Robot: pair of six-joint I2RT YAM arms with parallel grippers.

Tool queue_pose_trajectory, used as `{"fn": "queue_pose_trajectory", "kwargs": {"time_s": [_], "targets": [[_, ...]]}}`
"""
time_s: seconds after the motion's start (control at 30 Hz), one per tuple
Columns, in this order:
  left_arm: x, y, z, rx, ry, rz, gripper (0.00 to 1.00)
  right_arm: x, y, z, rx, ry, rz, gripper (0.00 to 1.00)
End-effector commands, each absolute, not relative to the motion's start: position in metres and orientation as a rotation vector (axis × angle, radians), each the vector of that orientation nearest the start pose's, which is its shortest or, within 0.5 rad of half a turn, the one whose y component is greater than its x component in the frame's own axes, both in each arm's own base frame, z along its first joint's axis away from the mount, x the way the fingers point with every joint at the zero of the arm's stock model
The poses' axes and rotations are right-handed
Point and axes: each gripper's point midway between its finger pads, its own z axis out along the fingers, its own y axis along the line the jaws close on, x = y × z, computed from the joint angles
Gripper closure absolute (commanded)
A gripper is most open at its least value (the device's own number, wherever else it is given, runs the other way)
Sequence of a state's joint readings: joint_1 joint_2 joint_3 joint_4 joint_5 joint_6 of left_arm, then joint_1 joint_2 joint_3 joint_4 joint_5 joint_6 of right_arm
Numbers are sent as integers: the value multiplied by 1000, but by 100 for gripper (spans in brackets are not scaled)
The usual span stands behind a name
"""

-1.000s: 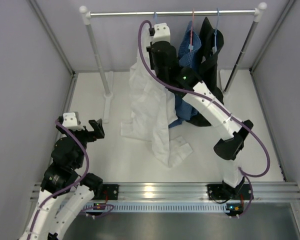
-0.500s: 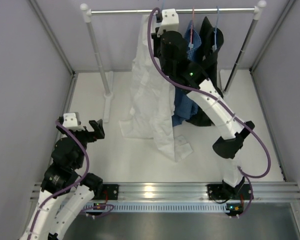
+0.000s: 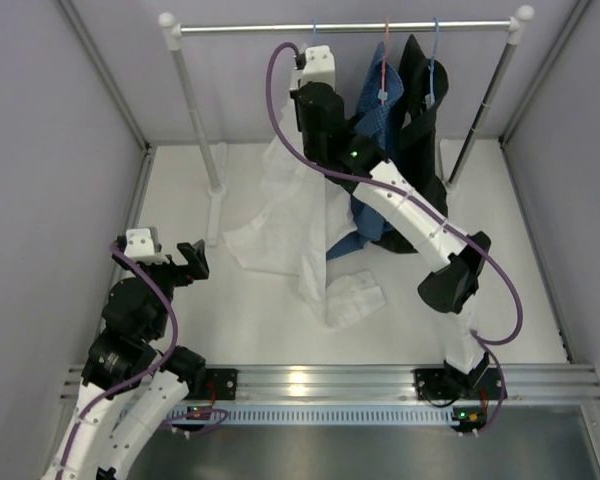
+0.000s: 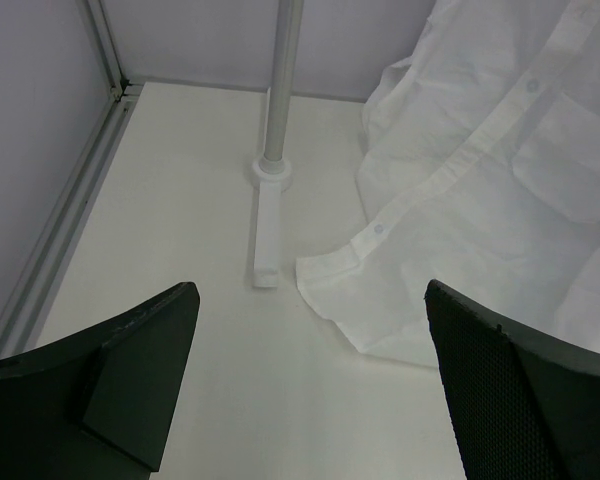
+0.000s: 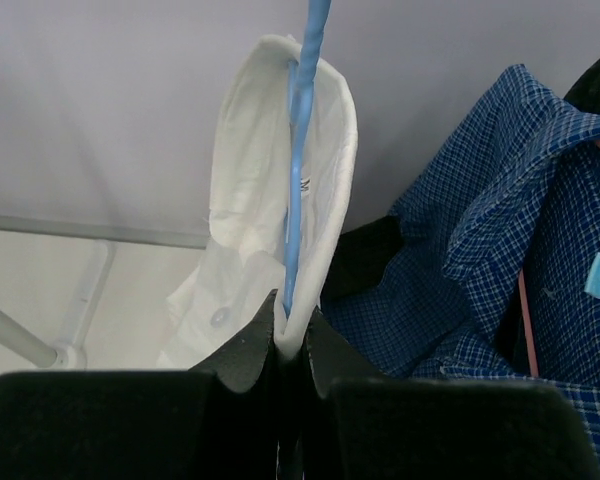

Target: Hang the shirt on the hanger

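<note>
The white shirt (image 3: 280, 230) hangs from high near the rail, and its lower part spreads over the table. In the right wrist view its collar (image 5: 242, 170) wraps round the light-blue wire of the hanger (image 5: 296, 190). My right gripper (image 5: 291, 325) is shut on the collar cloth and that wire together. From above, the right gripper (image 3: 315, 72) sits just under the rail, hiding most of the hanger. My left gripper (image 3: 190, 260) stands open low at the left, apart from the shirt. In its own view the left gripper (image 4: 310, 290) holds nothing, and the shirt's buttoned hem (image 4: 480, 180) lies ahead to the right.
A clothes rail (image 3: 230, 28) spans the back on two posts. A blue checked shirt (image 3: 380, 115) on a red hanger and a black garment (image 3: 420, 95) hang right of my right gripper. The left post (image 4: 280, 90) and its foot (image 4: 265, 240) stand near the hem. Walls close in both sides.
My right gripper rose to the rail with the shirt, then dropped back and shifted left. The shirt's lower part now spreads wider over the table. The left arm has not moved.
</note>
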State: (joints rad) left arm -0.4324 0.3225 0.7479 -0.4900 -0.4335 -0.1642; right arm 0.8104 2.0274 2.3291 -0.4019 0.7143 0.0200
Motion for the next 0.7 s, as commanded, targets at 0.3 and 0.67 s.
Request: {"fn": "queue_pose_trajectory", "kwargs": {"time_s": [0.3, 0.67], "targets": [[213, -24, 309, -131, 1570, -130, 2, 447, 341, 436, -39, 1559, 26, 52], [219, -20, 305, -162, 1596, -109, 2, 383, 296, 464, -107, 1603, 167, 0]]}}
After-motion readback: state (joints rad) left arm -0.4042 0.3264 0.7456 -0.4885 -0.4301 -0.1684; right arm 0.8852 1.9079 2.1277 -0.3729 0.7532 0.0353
